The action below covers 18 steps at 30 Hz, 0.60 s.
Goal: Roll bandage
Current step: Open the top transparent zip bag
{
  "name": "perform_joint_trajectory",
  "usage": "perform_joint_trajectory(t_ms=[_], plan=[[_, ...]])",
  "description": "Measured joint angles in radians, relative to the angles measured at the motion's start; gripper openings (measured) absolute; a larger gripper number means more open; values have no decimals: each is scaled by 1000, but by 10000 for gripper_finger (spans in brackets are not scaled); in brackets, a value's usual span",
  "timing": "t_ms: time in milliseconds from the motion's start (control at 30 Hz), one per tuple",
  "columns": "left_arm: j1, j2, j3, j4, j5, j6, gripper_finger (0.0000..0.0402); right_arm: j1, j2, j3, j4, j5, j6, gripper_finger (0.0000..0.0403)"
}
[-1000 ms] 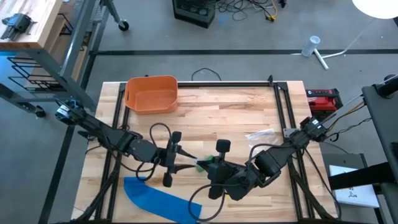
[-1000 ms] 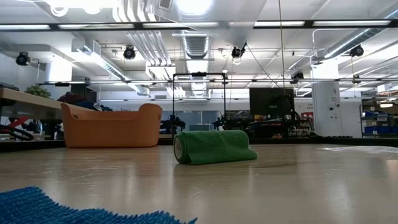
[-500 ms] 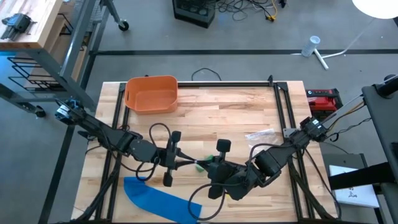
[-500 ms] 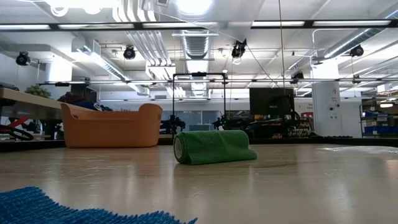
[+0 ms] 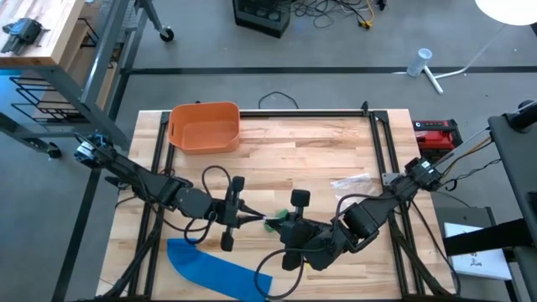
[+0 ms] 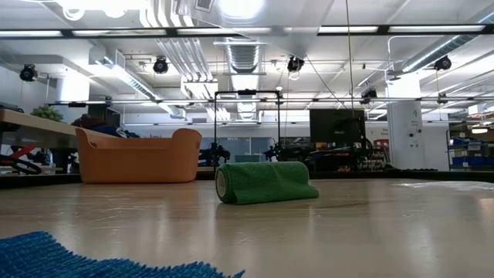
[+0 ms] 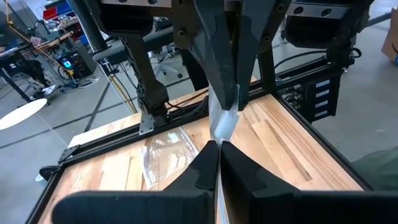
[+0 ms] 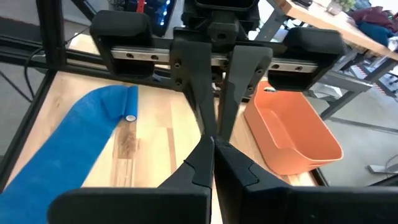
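A green bandage roll (image 6: 262, 183) lies on its side on the table; in the high view (image 5: 273, 222) it shows between and below my two grippers. A blue bandage (image 5: 216, 268) lies unrolled and flat at the table's near left. My left gripper (image 5: 249, 220) and my right gripper (image 5: 275, 225) meet tip to tip above the table's middle near part. Both are shut on a small whitish translucent strip (image 7: 224, 122). Neither gripper shows in the low view. My left gripper pinches one end of the whitish strip (image 7: 220, 138) between its two fingertips, coming level from the table's left. The strip is clear of the table. My right gripper pinches the strip's other end (image 7: 232, 107) between its two fingertips, coming from the table's right. The strip spans the short gap between the two grippers.
An orange bin (image 5: 204, 126) stands at the table's far left. A clear plastic wrapper (image 5: 351, 182) lies toward the right. Black rails (image 5: 382, 143) run along the table's edges. The blue bandage has a small white core (image 8: 130, 117) at one end.
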Motion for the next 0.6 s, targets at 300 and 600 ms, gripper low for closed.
perform_joint_trajectory(t_ms=[300, 600], plan=[[1, 0, 0, -1, -4, 9, 0, -13, 0, -6, 1, -2, 0, 0], [1, 0, 0, -10, 19, 22, 0, -16, 0, -7, -2, 3, 0, 0]])
